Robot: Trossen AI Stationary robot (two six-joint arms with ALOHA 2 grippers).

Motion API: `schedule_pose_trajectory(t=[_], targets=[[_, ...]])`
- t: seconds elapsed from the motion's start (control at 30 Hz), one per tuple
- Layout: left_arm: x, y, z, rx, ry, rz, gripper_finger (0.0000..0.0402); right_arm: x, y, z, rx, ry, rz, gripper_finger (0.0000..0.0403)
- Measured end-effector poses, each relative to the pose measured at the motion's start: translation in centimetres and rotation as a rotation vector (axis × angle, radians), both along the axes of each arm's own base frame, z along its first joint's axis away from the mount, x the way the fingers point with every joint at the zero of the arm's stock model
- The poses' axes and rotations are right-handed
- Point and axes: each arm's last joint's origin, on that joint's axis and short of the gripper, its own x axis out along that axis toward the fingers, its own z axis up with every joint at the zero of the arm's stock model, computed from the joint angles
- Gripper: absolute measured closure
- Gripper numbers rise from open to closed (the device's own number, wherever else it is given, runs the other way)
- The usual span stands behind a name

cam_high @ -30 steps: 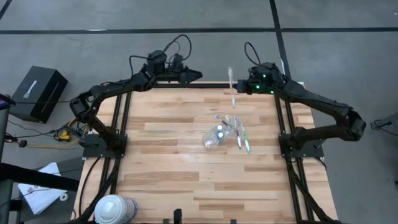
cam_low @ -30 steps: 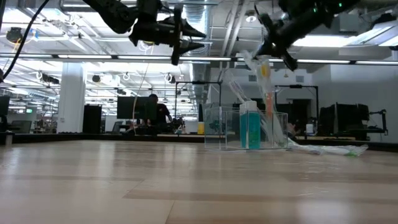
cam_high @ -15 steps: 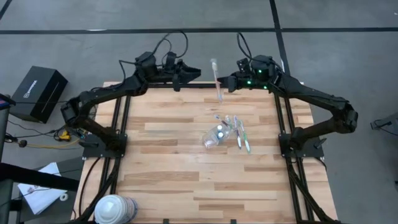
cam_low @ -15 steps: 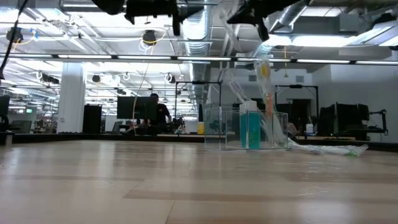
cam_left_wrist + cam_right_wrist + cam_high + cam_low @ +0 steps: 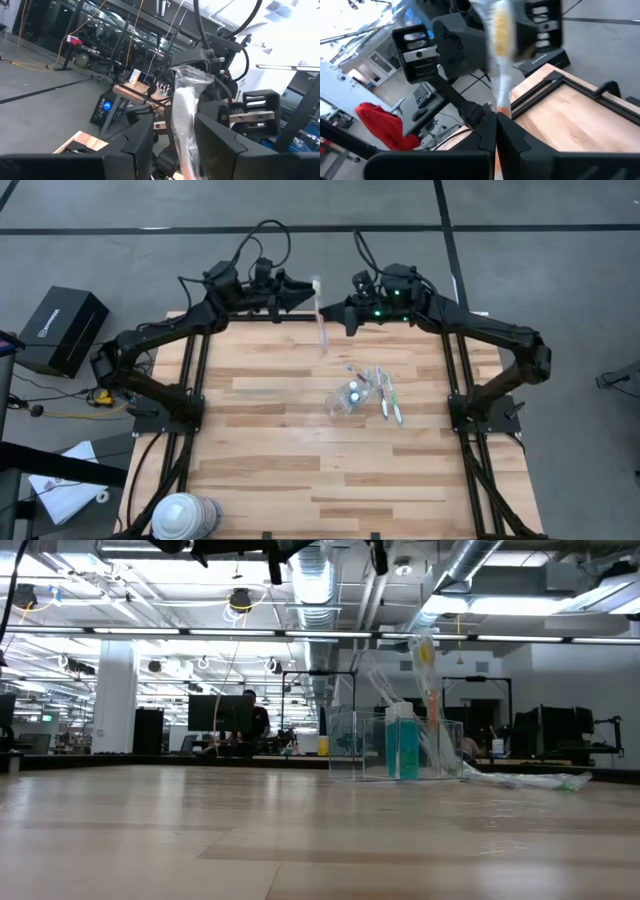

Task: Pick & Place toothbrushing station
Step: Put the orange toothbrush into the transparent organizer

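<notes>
A toothbrush in a clear wrapper [image 5: 321,315] hangs high over the table's far edge, with my right gripper [image 5: 342,313] shut on it. My left gripper [image 5: 305,290] is open, and its fingers stand on either side of the same toothbrush [image 5: 184,115]. At mid-table the see-through cup [image 5: 345,398] stands on its base. In the low view it holds a blue tube [image 5: 401,743] and a toothbrush [image 5: 425,660] that sticks out of its top. More wrapped toothbrushes [image 5: 390,402] lie flat on the wood to the cup's right. My right gripper pinches the wrapped toothbrush at its orange handle end [image 5: 501,107] between its two fingers. The fingers come about level from the table's right side. The toothbrush is clear of the table, its bristle head [image 5: 501,25] away from the fingers. Whether my left gripper's fingers [image 5: 220,145] touch the wrapper I cannot tell.
A big white-and-blue roll [image 5: 185,515] stands at the table's near left corner. A black box [image 5: 62,330] sits on the floor to the left of the table. Bare wood lies left of and nearer than the cup. A person [image 5: 258,725] is far off in the room.
My right gripper has risen and moved toward the table's left along the far edge, carrying the toothbrush clear of the table and turning as it went. My left gripper has risen too. The toothbrush now stands between the left gripper's fingers.
</notes>
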Motion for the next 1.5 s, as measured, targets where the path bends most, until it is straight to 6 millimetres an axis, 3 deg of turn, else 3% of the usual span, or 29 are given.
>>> schedule_pose_trajectory(t=[0.27,1.23,1.37,1.5], targets=[[0.5,-0.8,0.0,-0.001,0.000,-0.032,0.0266,1.6,-0.1,0.2,0.002,-0.008,0.055,0.0403],[0.1,-0.4,0.2,0.008,-0.010,-0.013,0.0268,1.7,0.4,0.0,0.000,0.022,0.063,0.0403],[0.1,-0.4,0.2,0.009,-0.009,-0.014,0.0304,1.7,0.4,0.0,0.000,0.021,0.064,0.0403],[0.1,-0.4,0.2,0.022,-0.009,-0.015,0.0379,1.7,0.4,0.0,0.000,0.022,0.064,0.0403]])
